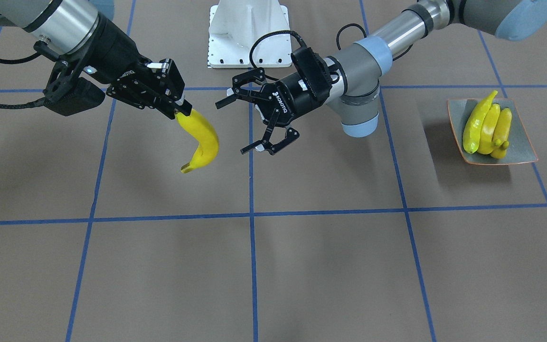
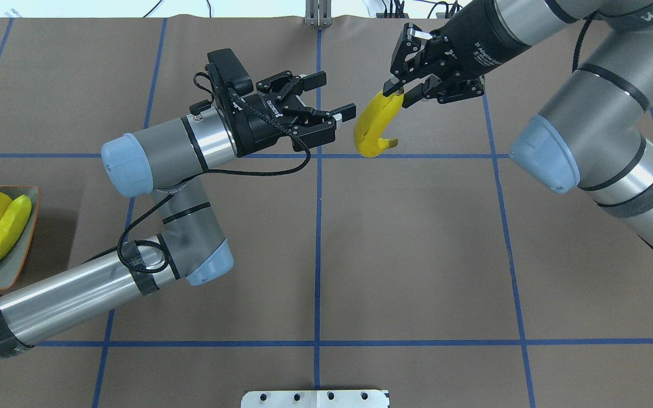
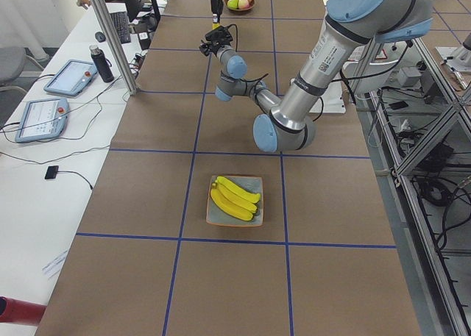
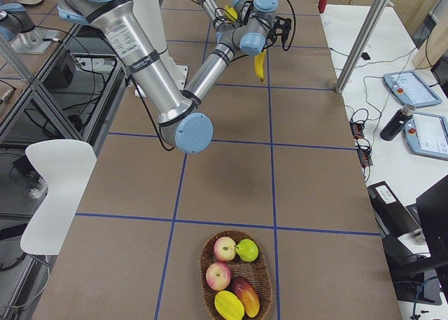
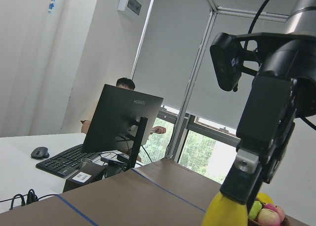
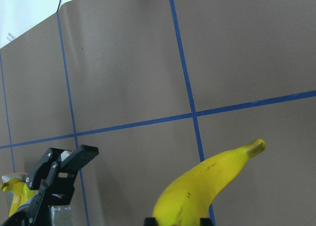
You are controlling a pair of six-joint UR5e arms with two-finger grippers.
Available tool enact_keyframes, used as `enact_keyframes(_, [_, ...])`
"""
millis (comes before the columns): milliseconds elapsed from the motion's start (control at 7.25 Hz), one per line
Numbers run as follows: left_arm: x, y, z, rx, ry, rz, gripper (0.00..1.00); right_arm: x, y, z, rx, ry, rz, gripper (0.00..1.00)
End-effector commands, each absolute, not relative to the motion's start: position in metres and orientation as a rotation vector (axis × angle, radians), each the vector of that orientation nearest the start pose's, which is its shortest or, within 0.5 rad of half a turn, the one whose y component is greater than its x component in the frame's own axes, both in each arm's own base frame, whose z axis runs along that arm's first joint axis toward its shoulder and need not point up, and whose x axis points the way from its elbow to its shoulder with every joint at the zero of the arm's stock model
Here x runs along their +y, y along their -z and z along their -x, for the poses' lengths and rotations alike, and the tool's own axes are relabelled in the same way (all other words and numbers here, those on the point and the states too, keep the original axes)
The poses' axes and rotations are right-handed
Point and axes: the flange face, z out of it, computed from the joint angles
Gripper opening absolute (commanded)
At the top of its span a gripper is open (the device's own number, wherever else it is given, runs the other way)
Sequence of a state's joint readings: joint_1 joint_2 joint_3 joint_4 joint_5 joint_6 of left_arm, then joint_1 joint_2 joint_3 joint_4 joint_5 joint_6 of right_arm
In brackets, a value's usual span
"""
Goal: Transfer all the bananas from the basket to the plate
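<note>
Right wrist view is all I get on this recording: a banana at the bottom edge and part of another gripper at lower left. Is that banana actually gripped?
Observer: Yes. The right gripper is shut on one end of the banana, which hangs clear of the table.
Operator: How many are on the plate?
Observer: Three bananas lie side by side on the plate.
Operator: And the other gripper?
Observer: The left gripper is open and points at the hanging banana. The front view shows a gap between them.
</note>
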State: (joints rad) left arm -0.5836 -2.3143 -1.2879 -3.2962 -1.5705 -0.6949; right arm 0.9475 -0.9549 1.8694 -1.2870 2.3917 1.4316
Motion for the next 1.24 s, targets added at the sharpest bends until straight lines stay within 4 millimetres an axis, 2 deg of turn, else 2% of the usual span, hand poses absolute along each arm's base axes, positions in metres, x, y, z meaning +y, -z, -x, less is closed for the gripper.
enact_keyframes(0, [-0.467, -0.164, -0.489, 1.645, -0.178, -1.443, 1.0, -0.507, -0.122, 0.294, -1.332, -0.183, 0.028, 0.0])
enact_keyframes(1103, [-0.457, -0.163, -0.499, 1.663, -0.19, -1.426, 1.0, -0.492, -0.109, 0.297, -1.356, -0.147, 0.021, 0.0])
